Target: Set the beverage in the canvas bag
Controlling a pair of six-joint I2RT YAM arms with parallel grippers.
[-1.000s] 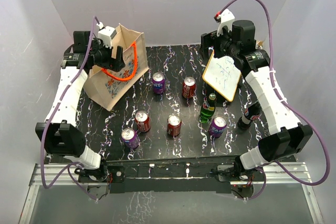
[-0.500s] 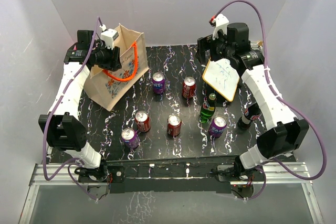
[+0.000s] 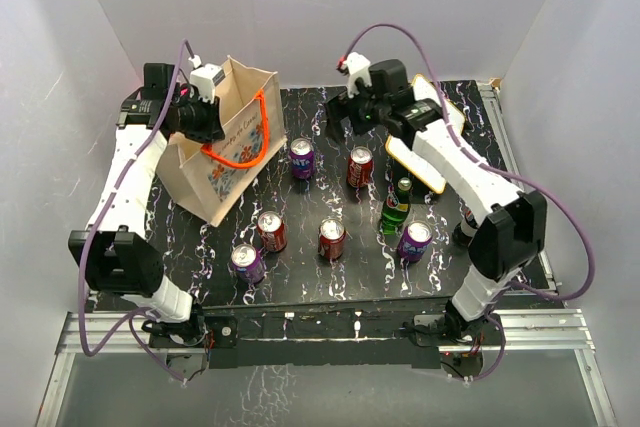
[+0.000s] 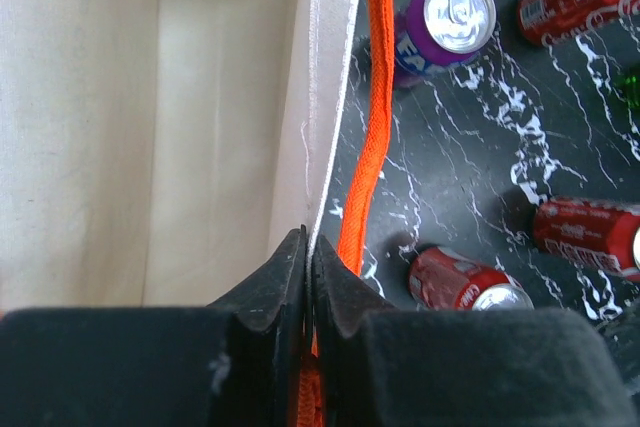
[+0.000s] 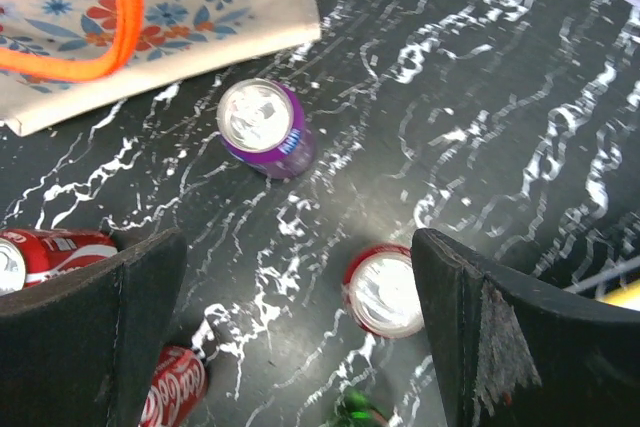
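The beige canvas bag (image 3: 228, 152) with orange handles (image 3: 245, 152) stands at the table's back left. My left gripper (image 3: 205, 115) is shut on its near-side rim; in the left wrist view the jaws (image 4: 308, 252) pinch the fabric wall (image 4: 315, 97), with the bag's bare inside (image 4: 150, 127) to the left and the orange handle (image 4: 375, 117) to the right. Beverages stand on the table: a purple can (image 3: 301, 157) and a red can (image 3: 359, 167) are nearest. My right gripper (image 3: 345, 112) hovers open above them, and the red can (image 5: 385, 290) is near its right finger (image 5: 520, 337).
On the black marbled table (image 3: 330, 197) stand a green bottle (image 3: 397, 205), two more red cans (image 3: 271, 230) (image 3: 331, 238), two more purple cans (image 3: 247, 263) (image 3: 415, 240) and a dark bottle (image 3: 470, 222). A white board (image 3: 420, 152) leans at the back right, partly under the right arm.
My left gripper has closed on the bag's rim and the bag's mouth has shifted. The right arm has swung left from the white board to above the back cans, still open.
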